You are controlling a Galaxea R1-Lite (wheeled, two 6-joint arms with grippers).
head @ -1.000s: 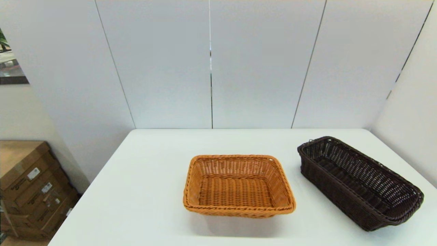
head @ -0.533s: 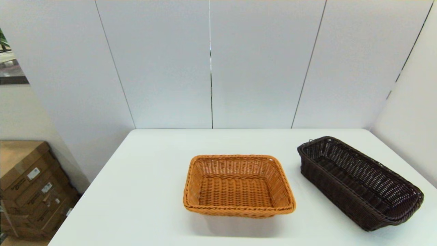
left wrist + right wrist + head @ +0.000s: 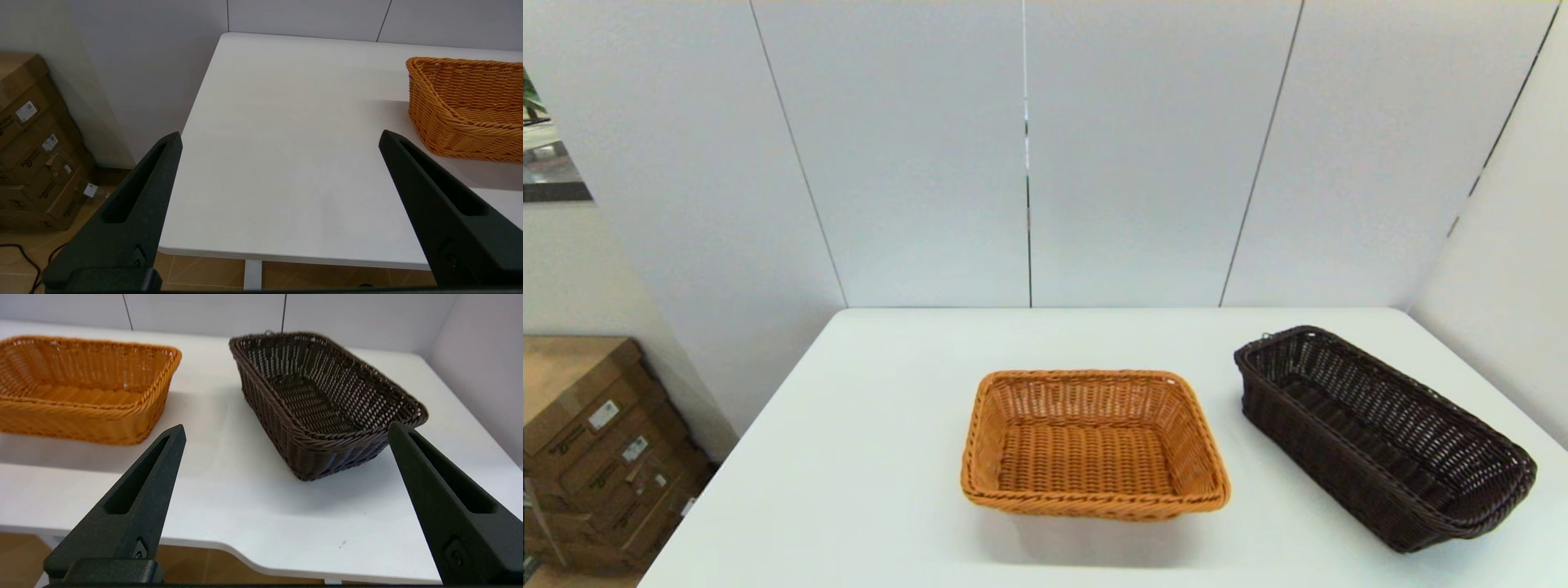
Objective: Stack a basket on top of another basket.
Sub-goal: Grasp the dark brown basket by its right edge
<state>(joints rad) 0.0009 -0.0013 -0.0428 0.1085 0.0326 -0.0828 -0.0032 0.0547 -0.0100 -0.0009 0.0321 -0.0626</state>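
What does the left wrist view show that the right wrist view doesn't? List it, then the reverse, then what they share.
Only the left wrist view: the open left gripper back from the table's near edge, and cardboard boxes on the floor.

Only the right wrist view: the dark brown basket, empty and upright, and the open right gripper.

Both: the orange-tan basket, apart from the dark one, and the white table.

Neither arm shows in the head view. The left wrist view cuts off most of the orange basket (image 3: 470,110) at its edge; the right wrist view crops that basket's far end. The cardboard boxes (image 3: 588,457) run past the edge.
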